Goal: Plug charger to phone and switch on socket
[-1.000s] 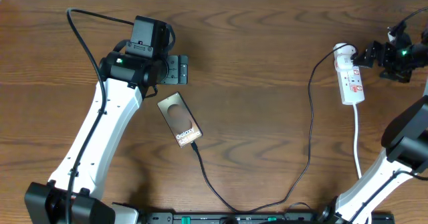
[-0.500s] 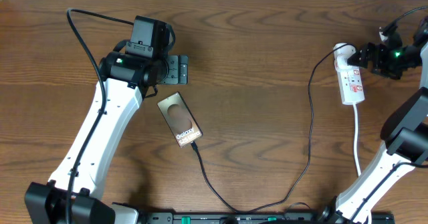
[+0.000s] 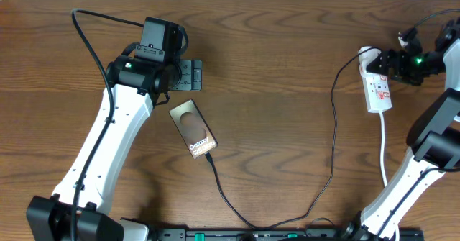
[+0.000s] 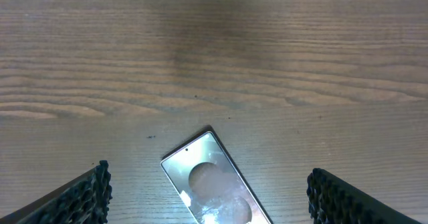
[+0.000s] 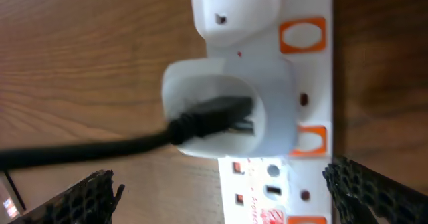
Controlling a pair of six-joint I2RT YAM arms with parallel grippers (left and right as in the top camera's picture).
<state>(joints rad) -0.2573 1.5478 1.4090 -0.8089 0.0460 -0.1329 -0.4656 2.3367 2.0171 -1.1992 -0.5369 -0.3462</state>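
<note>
The phone (image 3: 192,130) lies flat and slanted at centre left; its top end shows in the left wrist view (image 4: 212,184). The charger cable (image 3: 332,137) meets the phone's lower end with its tip (image 3: 208,156). It loops along the front edge and rises to a white plug (image 5: 231,107) in the socket (image 3: 378,88). The socket is a white strip with orange-red switches (image 5: 302,35). My left gripper (image 3: 188,75) is open and empty just behind the phone (image 4: 208,173). My right gripper (image 3: 392,60) is open over the socket's far end, its fingers on either side of the strip (image 5: 224,184).
The socket's white cord (image 3: 384,151) runs toward the front edge at the right. A thick black robot cable (image 3: 90,43) arcs over the left arm. A black rail (image 3: 259,234) lies along the front edge. The table is brown wood (image 3: 273,68).
My right gripper has shifted a little left toward the socket's far end and turned slightly. The left arm, phone and cable have not moved.
</note>
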